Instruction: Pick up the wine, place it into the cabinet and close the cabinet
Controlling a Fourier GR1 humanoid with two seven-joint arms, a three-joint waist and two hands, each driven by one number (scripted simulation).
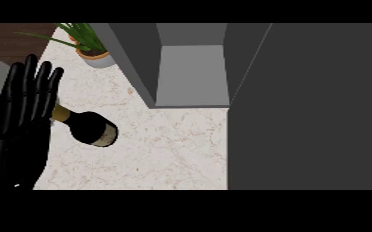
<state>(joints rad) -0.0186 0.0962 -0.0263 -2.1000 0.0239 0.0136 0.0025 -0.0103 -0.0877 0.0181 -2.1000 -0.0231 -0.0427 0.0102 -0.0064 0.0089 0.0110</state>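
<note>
Beside the counter's left edge, left hand (25, 113) fingers straight over wine bottle (91, 127), well apart from open cabinet (190, 73).

The scene is viewed from a single head camera, aimed steeply down at the marble counter (167, 152). The open cabinet (190, 73) is seen from above at upper centre, its door (305, 108) filling the right side. No second view is provided.

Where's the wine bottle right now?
In the head view, the wine bottle stands on the counter at the left, beside the left hand.
</note>
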